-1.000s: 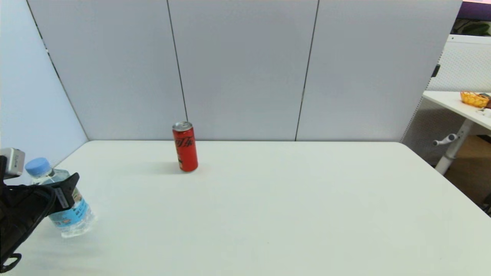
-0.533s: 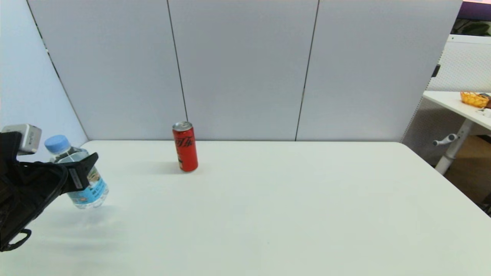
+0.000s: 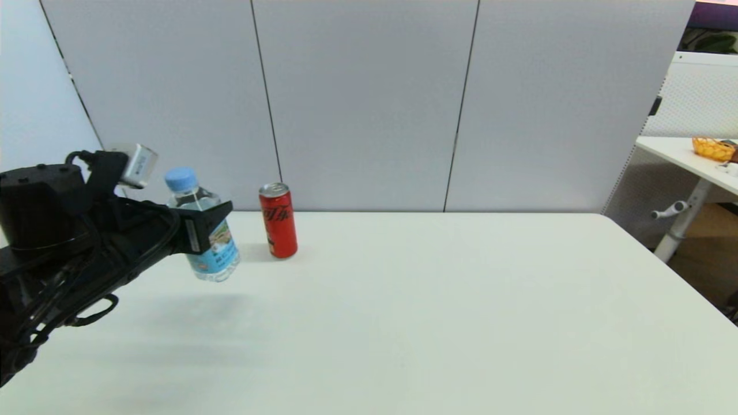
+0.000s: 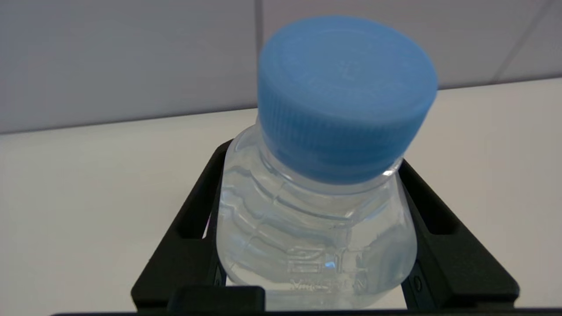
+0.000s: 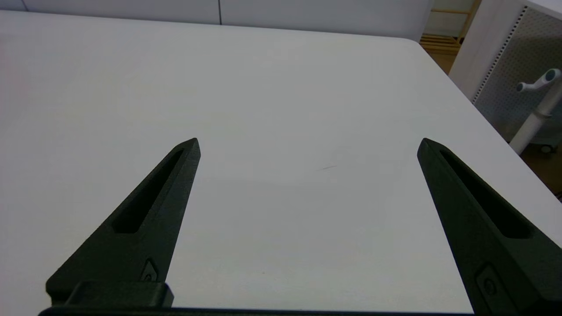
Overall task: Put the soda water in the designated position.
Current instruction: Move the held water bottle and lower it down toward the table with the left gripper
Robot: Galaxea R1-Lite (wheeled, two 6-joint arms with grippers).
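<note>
The soda water, a small clear bottle with a light-blue cap and sky-blue label, hangs upright above the table at the left, just left of the red can. My left gripper is shut on its body. In the left wrist view the bottle fills the space between the two black fingers, and its cap is close to the camera. The right gripper stands open over bare white tabletop, outside the head view. The designated position carries no mark that I can pick out.
A slim red drink can stands upright near the back wall, right beside the held bottle. Grey wall panels close off the back and left. The white table stretches to the right, and another desk stands beyond its right edge.
The left arm has lifted the bottle off the table near the left edge and carried it up and to the right, close to the red can. The can has not moved.
</note>
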